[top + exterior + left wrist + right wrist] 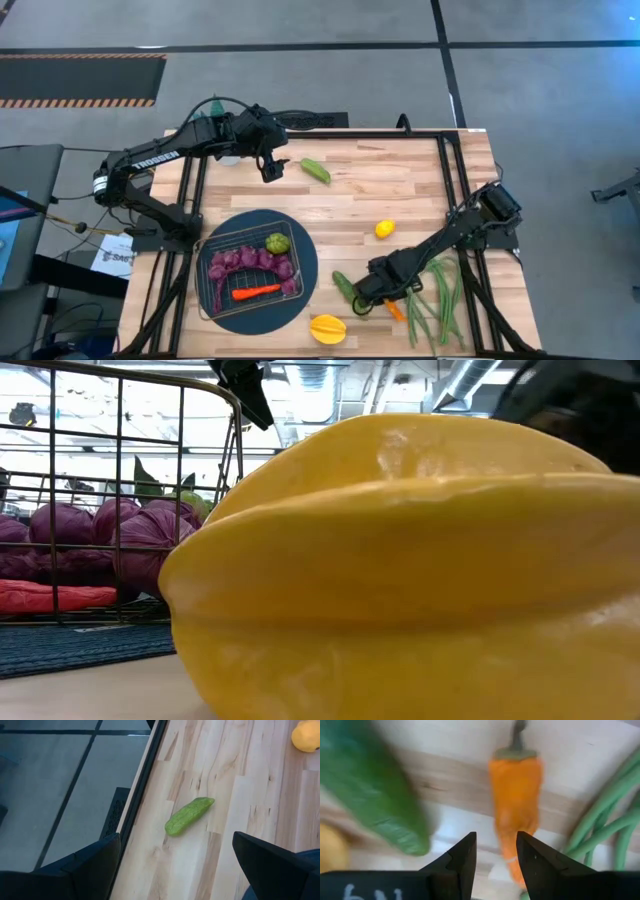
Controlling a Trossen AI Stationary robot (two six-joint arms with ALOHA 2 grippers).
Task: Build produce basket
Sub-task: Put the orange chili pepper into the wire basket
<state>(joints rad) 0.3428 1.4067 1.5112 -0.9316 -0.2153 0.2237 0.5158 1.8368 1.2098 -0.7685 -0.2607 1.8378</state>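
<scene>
The right gripper (495, 851) hangs low over the desk (400, 190), jaws parted and empty — orange pepper (516, 800) just ahead, dark green cucumber (370, 790) beside it. The left gripper (271, 166) waits wide open high over the desk.

Orange pepper (516, 815), green beans (610, 815), perhaps dark-green cucumber (370, 790).

Looking like a robotics lab or industrial test hall: butcher-block table (400, 190) bolted into a black metal frame (455, 170), standing on grey concrete floor (540, 90) with hazard-striped matting (80, 75), exposed ceiling ducts (470, 380) and strip lights showing overhead.
</scene>
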